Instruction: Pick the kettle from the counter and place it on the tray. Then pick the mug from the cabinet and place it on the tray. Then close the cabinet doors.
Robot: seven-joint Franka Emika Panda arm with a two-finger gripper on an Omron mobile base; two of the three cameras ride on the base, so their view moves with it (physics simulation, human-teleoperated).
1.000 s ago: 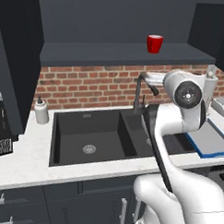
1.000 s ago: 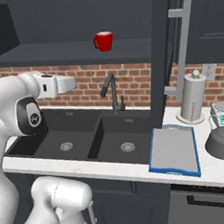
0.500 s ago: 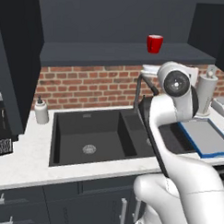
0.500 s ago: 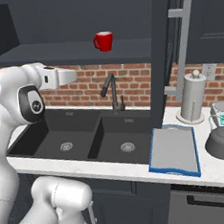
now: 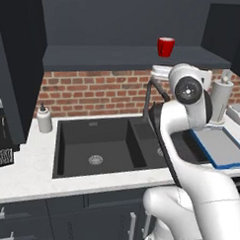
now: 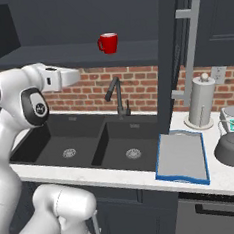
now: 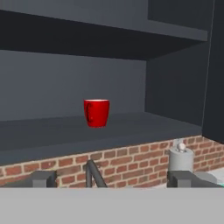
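Your gripper (image 7: 112, 179) sits w/ fingers spread wide, nothing between them, raised over the sink (image 6: 91, 141) and aimed at the open cabinet (image 7: 175, 83). Near edge of the surface (image 6: 219, 178): tray (image 6: 182, 157) lies flat, bare, right of the sink. Kettle (image 6: 233, 149) stands just right of the tray, off it, towel roll (image 6: 200, 101) behind. Further back, faucet (image 6: 116, 95) against brick wall. Farthest: mug (image 7: 96, 112) upright on the cabinet shelf (image 7: 65, 131), well apart from your gripper.

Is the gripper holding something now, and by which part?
Nothing is held. The gripper has its jaws wide open and empty, facing the mug on the cabinet shelf.
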